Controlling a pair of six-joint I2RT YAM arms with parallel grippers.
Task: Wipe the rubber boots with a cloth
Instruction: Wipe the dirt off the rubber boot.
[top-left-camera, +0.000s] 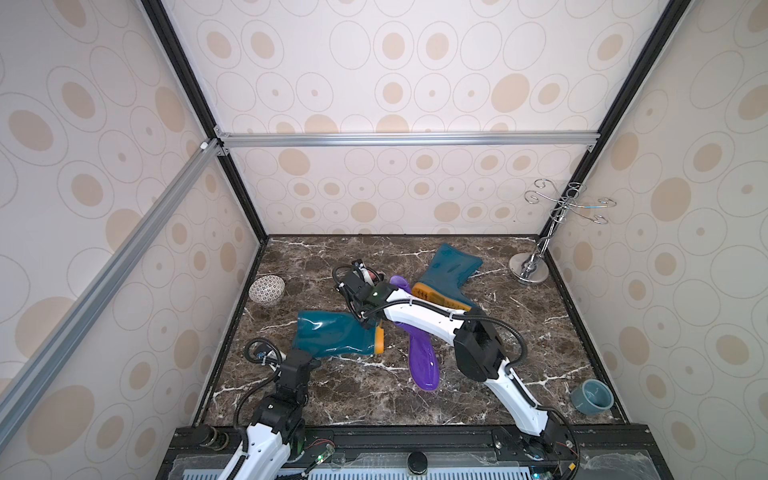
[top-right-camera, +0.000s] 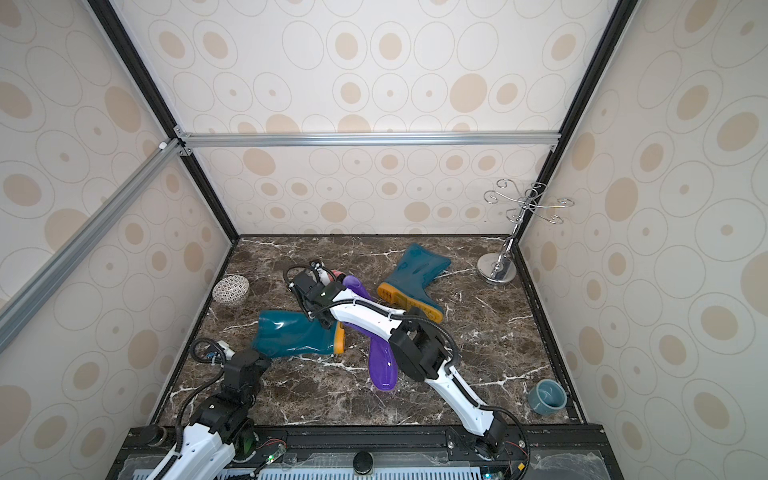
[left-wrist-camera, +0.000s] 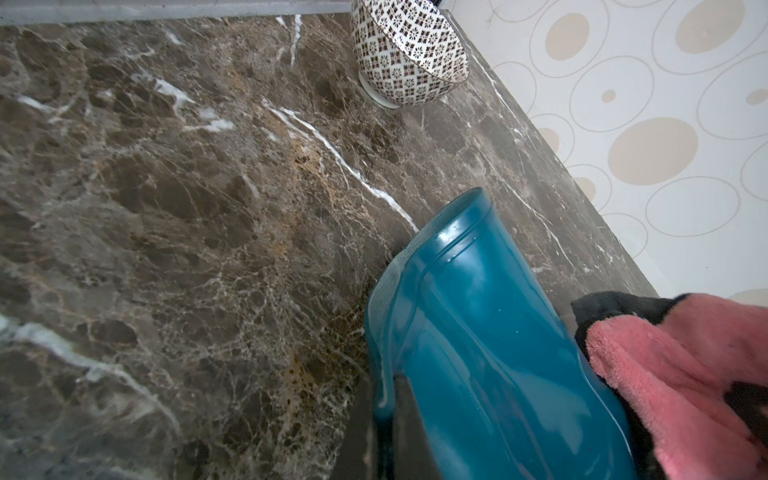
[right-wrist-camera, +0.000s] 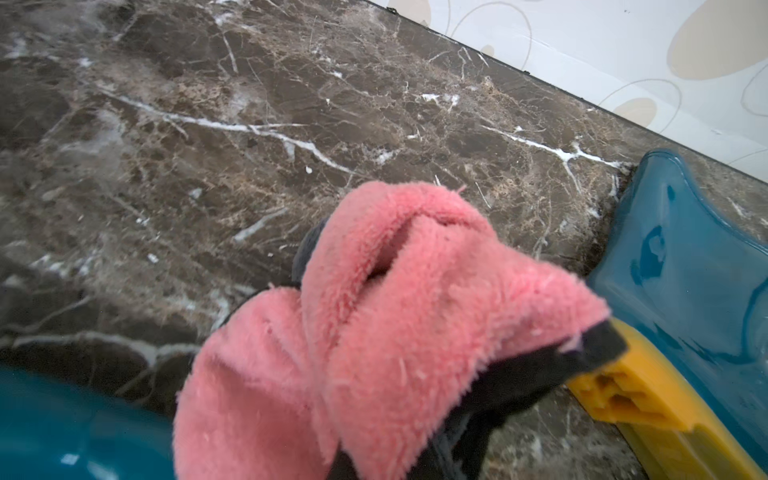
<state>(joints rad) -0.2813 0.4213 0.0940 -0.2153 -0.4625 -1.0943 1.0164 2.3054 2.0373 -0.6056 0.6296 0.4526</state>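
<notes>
Two rubber boots lie on the marble floor in both top views. The near teal boot (top-left-camera: 332, 334) lies on its side, and my left gripper (left-wrist-camera: 384, 399) is shut on the rim of its shaft (left-wrist-camera: 478, 332). A purple shoehorn (top-left-camera: 422, 361) lies under my right arm. The far teal boot (top-left-camera: 449, 274) shows its yellow sole (right-wrist-camera: 648, 399). My right gripper (top-left-camera: 368, 276) hovers between the teal boots, shut on the bunched pink cloth (right-wrist-camera: 395, 311) with its dark edge. The cloth hides the fingers.
A patterned bowl (top-left-camera: 267, 291) sits upright near the left wall. A chrome hook stand (top-left-camera: 536, 257) is in the back right corner. A blue-grey cup (top-left-camera: 592, 397) lies at the front right. Walls close in three sides.
</notes>
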